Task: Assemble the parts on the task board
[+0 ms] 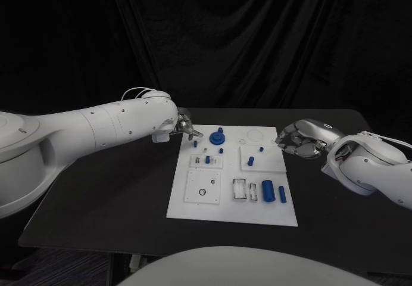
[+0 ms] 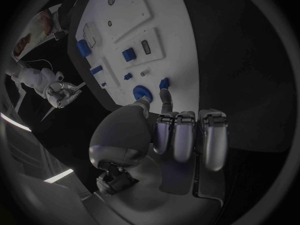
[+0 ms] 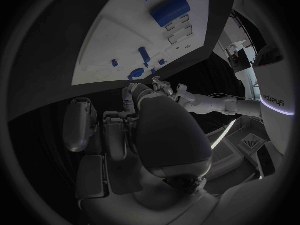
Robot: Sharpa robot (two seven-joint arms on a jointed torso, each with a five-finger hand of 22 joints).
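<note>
**Crowded far end invites a knock**

The left hand point(image 1: 186, 128) hovers above a small blue peg point(image 2: 164, 83) at the white task board's point(image 1: 206, 208) eleven o'clock corner; it could topple the round blue knob point(image 1: 217, 138) beside it. The right hand point(image 1: 297, 139), curled empty, waits at two o'clock. I count about eight blue parts, two hands.

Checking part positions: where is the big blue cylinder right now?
In the head view the big blue cylinder lies on the task board, near its right edge, beside a slimmer blue part.
</note>
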